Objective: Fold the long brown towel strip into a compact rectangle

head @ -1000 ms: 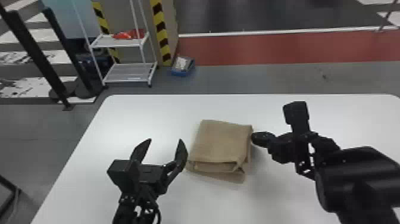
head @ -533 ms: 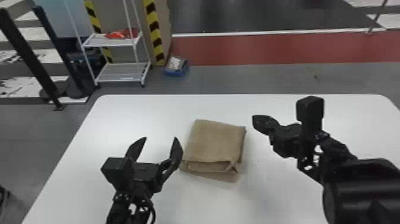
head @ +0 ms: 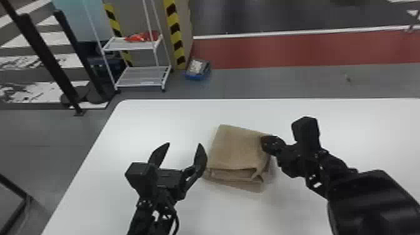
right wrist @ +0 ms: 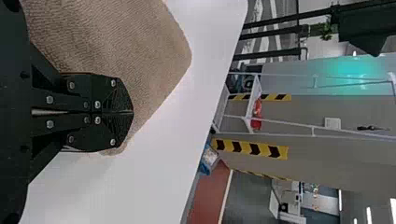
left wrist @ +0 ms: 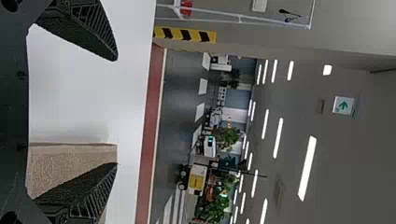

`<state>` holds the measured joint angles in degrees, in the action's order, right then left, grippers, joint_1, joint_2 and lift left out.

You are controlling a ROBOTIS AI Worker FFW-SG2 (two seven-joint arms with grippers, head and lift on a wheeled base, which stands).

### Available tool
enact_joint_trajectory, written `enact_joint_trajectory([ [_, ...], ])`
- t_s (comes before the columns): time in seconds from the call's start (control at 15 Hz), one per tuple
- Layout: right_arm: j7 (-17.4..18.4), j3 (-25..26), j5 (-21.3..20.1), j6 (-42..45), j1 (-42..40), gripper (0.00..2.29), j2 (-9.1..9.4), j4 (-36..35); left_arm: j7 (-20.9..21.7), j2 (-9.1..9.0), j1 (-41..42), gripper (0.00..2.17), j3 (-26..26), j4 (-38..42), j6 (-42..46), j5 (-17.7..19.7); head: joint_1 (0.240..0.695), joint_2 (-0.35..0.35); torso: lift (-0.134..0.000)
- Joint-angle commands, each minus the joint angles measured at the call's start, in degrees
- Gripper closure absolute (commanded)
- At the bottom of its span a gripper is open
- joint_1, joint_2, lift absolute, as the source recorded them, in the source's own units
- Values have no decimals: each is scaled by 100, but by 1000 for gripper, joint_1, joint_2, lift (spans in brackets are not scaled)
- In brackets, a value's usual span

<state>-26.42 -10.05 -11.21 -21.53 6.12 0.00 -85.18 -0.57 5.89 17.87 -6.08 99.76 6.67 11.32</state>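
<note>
The brown towel [head: 239, 150] lies folded into a compact, roughly rectangular stack on the white table, its layered edges facing the robot. Just left of it, my left gripper [head: 184, 145] stands open with nothing between its fingers. My right gripper [head: 265, 145] is shut at the towel's right edge, overlapping it from above; whether it touches the cloth I cannot tell. In the left wrist view, the towel [left wrist: 70, 163] lies partly behind one finger of the open left gripper [left wrist: 116, 112]. In the right wrist view, the right gripper's tips [right wrist: 132, 112] meet in front of the towel [right wrist: 126, 42].
The white table [head: 162, 118] extends around the towel, with its far edge beyond it. On the floor behind stand a white wire shelf [head: 140, 75] and a small blue bin [head: 197, 69]. Black posts [head: 47, 56] rise at the far left.
My right gripper first drew away rightward from the towel, then came back left over its right edge. The left gripper stays open beside the towel, whose fold looks unchanged.
</note>
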Motion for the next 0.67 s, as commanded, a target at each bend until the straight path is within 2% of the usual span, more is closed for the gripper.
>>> enact_joint_trajectory([
  [0.0,22,47,-118,12,30,2125,5,177,4,0,-55,73,-25,-88,5,2,695,144,-117],
  [0.13,-4,135,-66,100,-120,2125,5,-16,4,0,-82,73,-60,-115,5,2,695,131,-117],
  [0.27,-118,153,207,100,-533,2125,5,-842,4,0,-82,73,-60,-115,5,2,695,126,-117],
  [0.33,-215,39,216,100,-753,2125,5,-1176,4,0,-82,73,-51,-115,5,11,695,127,-117],
  [0.47,-487,-269,163,153,-1113,2125,5,-1510,4,0,-82,73,-51,-115,5,11,695,140,-117],
  [0.6,-514,-515,-127,135,-1315,2125,5,-1510,4,0,-82,73,-51,-115,5,11,695,189,-117],
])
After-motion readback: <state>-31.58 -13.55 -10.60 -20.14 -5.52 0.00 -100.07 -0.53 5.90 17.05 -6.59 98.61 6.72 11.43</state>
